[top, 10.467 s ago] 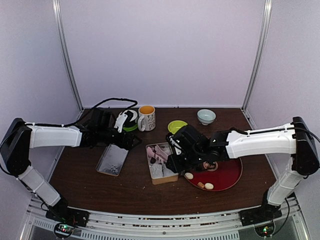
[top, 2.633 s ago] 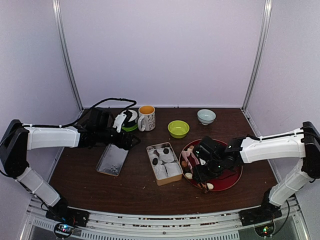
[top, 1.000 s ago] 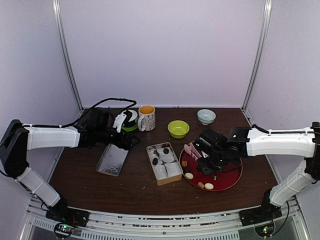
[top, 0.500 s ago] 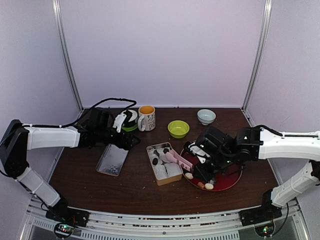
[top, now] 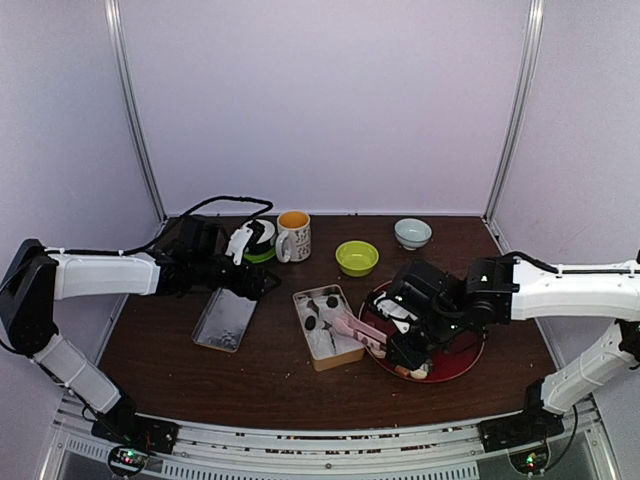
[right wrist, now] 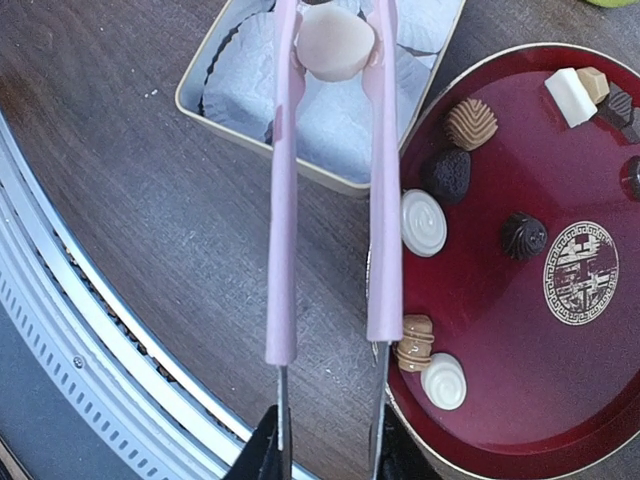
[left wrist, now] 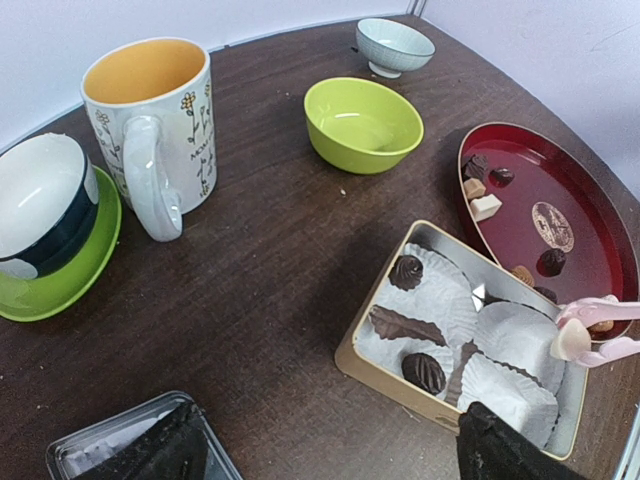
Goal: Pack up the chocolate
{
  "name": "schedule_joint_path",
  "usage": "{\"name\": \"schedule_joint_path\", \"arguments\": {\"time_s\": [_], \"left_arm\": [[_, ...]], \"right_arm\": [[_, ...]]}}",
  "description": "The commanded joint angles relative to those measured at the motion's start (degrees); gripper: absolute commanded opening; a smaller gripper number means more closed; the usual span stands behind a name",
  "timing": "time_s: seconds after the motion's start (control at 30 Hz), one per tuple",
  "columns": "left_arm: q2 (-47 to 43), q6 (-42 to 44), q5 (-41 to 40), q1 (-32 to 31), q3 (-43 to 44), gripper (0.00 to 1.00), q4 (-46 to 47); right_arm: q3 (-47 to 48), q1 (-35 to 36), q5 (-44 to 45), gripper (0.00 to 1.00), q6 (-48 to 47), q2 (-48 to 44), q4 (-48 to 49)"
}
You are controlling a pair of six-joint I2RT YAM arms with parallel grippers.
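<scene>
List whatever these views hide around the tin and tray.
- Top view: the right arm covers part of the red tray; what lies beneath is unseen.
- Right wrist view: the top edge cuts off the tin's far end.
- Left wrist view: mug lettering too small to read.

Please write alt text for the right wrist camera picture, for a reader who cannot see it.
Pink tongs, held by the right claw, grip a round cream-white chocolate above an open tin lined with white paper cups. To the right, a red tray holds more chocolates, dark, tan and white.
</scene>
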Motion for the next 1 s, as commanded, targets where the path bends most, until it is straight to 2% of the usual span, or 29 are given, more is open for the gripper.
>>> {"name": "schedule_joint_path", "arguments": {"time_s": [0.0,0.5,0.73,0.97], "left_arm": [[-0.23,0.56,-0.12,-0.05,0.19,0.89,1.42],[-0.39,0.61,-0.35,-0.06,0.10,0.89,1.32],[-0.47,0.62,-0.38,-0.03,0.03,0.89,1.26],[-0.49,0.57,-0.17,-0.03,0.03,0.89,1.30]], "right_arm": [[0.62,0.38,1.42,0.26,-0.43,0.89,-0.05],[-0.12,0.39,2.52,0.33,0.10,0.37,0.12],[-1.19,-0.01,9.03,0.32,2.92,-2.58,-0.82],[-3.52,-4.15,12.99,0.31,5.91,-4.37,-3.15]]}}
